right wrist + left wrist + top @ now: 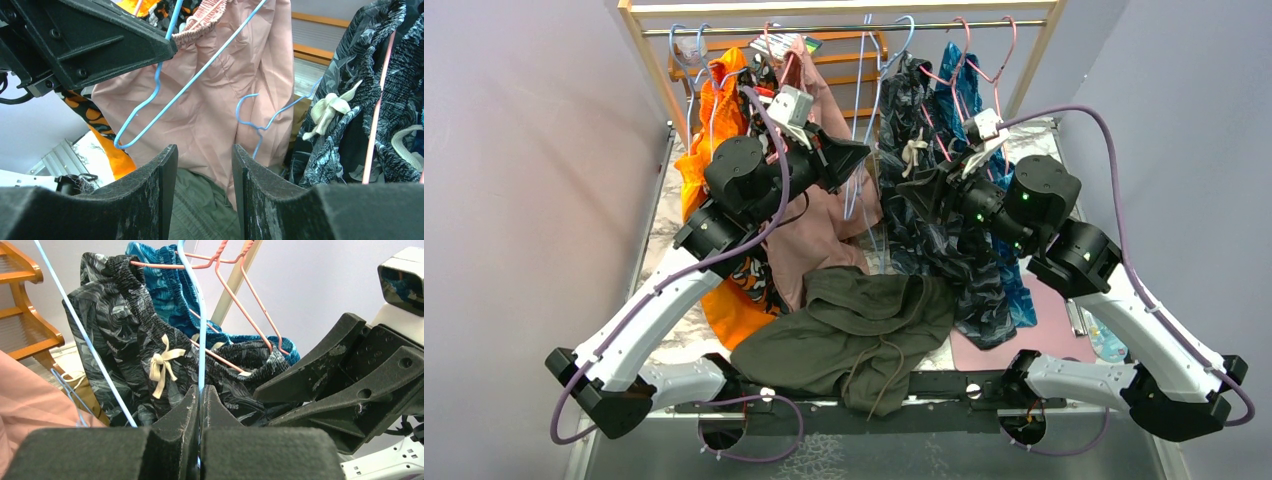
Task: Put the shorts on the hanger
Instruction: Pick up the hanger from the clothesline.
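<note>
The dark olive-green shorts (854, 330) lie crumpled on the table near its front edge; they also show below my right fingers in the right wrist view (200, 210). My left gripper (861, 153) is raised by the rack, shut on the wire of a light-blue hanger (865, 100). The left wrist view shows the hanger wire (201, 340) pinched between the closed jaws of my left gripper (200, 395). My right gripper (926, 184) is open and empty, facing the left one a short way apart. In the right wrist view my right gripper (202, 150) sits below the hanger (119, 143).
A wooden clothes rack with a metal rail (824, 28) stands at the back. On it hang an orange garment (714, 150), dusty-pink shorts (824, 230), dark grey leaf-print shorts (934, 230), blue shorts (964, 90) and pink hangers (994, 60). A second blue hanger (260, 120) hangs against the pink shorts.
</note>
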Robot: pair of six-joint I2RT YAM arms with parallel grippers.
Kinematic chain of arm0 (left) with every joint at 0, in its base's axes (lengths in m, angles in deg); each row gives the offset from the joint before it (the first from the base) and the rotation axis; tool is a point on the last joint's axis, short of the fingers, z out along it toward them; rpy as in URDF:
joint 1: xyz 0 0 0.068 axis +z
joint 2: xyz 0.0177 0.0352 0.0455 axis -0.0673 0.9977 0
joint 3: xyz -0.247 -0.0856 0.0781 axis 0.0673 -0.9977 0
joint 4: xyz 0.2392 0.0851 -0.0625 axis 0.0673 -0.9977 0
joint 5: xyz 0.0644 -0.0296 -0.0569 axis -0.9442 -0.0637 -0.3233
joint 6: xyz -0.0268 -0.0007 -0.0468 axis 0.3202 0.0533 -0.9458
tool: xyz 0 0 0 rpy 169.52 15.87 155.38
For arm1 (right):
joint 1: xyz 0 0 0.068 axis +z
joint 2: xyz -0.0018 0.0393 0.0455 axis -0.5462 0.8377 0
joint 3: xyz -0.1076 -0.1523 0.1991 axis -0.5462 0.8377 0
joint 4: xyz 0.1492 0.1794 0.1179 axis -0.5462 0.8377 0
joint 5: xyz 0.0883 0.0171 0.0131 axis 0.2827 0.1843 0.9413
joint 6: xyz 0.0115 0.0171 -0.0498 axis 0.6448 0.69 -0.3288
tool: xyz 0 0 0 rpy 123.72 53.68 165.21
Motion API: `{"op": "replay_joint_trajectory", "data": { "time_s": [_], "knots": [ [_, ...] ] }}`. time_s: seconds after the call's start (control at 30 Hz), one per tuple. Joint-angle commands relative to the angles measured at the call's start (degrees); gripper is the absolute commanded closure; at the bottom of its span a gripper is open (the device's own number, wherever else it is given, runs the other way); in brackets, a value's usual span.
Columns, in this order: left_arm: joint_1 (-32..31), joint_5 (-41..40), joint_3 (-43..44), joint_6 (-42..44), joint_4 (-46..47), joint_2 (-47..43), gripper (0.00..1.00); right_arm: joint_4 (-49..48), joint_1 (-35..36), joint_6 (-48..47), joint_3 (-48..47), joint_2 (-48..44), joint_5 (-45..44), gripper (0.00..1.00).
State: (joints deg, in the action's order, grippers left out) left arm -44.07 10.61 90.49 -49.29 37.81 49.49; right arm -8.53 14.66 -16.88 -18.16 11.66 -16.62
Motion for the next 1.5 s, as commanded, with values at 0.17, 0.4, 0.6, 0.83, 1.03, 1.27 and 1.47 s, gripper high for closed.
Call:
{"op": "replay_joint_trajectory", "data": {
  "time_s": [0.17, 0.4, 0.6, 0.83, 1.03, 1.27, 1.47],
  "knots": [
    [-0.1, 2.4, -5.4, -2.3, 4.0, -5.7, 1.0, -5.9, -0.1, 1.6, 3.2, -4.1, 2.0, 0.53],
    [-0.1, 2.9, -12.4, -8.3, 11.1, -8.5, 1.0, -20.3, -0.1, 7.4, 12.9, -8.9, 5.0, 0.53],
    [-2.7, 3.1, -14.4, -8.8, 14.3, -7.4, 1.0, -25.7, -0.1, 13.0, 11.8, -5.4, 4.5, 0.49],
    [-10.4, -5.6, -16.3, -3.4, 15.1, -7.6, 1.0, -27.9, -0.1, 18.1, 9.5, -0.2, -2.7, 0.48],
    [-14.4, -11.2, -18.9, -1.2, 16.8, -8.5, 1.0, -29.8, -0.2, 20.4, 9.9, 1.5, -7.5, 0.48],
    [-15.0, -16.4, -22.0, -1.0, 18.1, -10.4, 1.0, -30.7, -0.1, 20.0, 9.5, 2.2, -11.5, 0.48],
    [-15.5, -18.1, -23.2, -1.1, 18.7, -11.2, 1.0, -28.9, -0.1, 19.6, 7.1, 4.8, -13.4, 0.48]
  ]
}}
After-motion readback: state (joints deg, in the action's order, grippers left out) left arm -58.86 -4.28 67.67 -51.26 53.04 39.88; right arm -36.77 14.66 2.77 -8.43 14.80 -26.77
